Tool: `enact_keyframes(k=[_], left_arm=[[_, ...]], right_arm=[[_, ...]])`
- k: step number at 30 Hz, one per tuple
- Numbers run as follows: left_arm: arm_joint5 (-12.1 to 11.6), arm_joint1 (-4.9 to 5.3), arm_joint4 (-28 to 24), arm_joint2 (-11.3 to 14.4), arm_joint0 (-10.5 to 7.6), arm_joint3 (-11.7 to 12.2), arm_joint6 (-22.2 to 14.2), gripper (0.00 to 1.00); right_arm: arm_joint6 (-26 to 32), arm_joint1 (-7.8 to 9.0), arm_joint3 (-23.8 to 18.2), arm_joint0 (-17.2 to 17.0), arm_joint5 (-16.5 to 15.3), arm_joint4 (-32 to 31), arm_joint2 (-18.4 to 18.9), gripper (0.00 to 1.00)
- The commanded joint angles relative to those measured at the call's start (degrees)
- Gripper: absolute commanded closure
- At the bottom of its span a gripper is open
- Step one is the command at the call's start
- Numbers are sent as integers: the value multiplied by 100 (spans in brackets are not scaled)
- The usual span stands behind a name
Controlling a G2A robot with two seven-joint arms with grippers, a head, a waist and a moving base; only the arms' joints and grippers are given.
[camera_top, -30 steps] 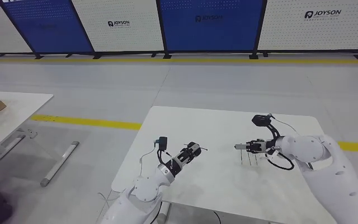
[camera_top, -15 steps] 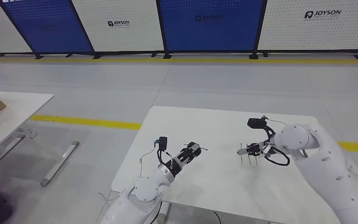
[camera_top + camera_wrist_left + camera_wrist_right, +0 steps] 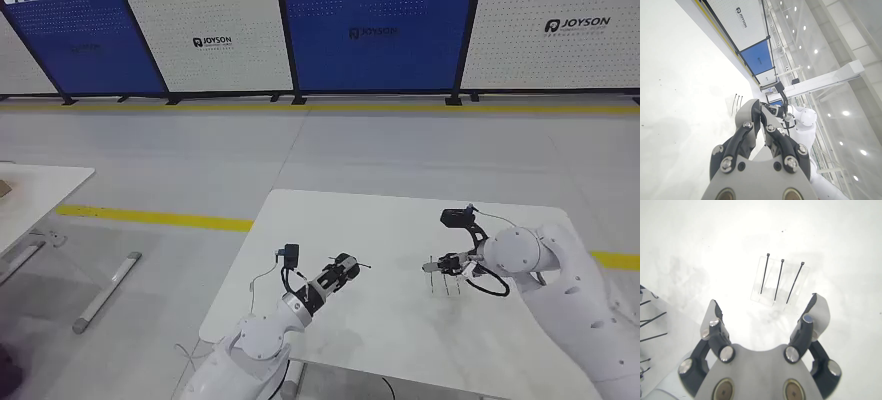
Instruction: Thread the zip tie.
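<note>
Nothing was threaded yet: three zip ties [image 3: 779,279] lay loose on a clear holder [image 3: 770,283] toward the table's [image 3: 380,220] 3 o'clock, right end effector [image 3: 764,299] spread wide over them, left end effector [image 3: 759,106] clenched on another zip tie near 9 o'clock.

A logo and short brand lettering stand on the white perforated wall panels [image 3: 200,60] and, fainter, on the blue wall panel [image 3: 400,60]
</note>
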Motion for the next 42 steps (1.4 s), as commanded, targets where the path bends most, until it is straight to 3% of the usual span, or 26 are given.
enact_keyframes(k=[1,4,8,12,23,27,28,31,32,33,36,42], left_arm=[[0,0,0,0,0,0,0,100],[0,0,0,0,0,0,0,100],[0,0,0,0,0,0,0,100],[0,0,0,0,0,0,0,100],[0,0,0,0,0,0,0,100],[0,0,0,0,0,0,0,100],[0,0,0,0,0,0,0,100],[0,0,0,0,0,0,0,100],[0,0,0,0,0,0,0,100],[0,0,0,0,0,0,0,100],[0,0,0,0,0,0,0,100],[0,0,0,0,0,0,0,100]], right_arm=[[48,3,-130,2,106,-111,-6,0],[108,-16,-180,29,193,-195,-53,0],[214,-111,148,181,158,-152,-249,0],[325,-233,532,381,-147,91,-439,0],[154,-241,535,306,-255,110,-448,0],[52,-247,515,271,-92,-35,-445,0],[21,-252,506,265,-28,-46,-438,15],[-14,-271,527,277,118,-66,-422,20],[-16,-278,543,286,132,-57,-417,31],[-8,-286,577,299,138,-28,-406,50],[7,-306,678,336,138,33,-380,56],[189,-371,977,462,300,19,-451,55]])
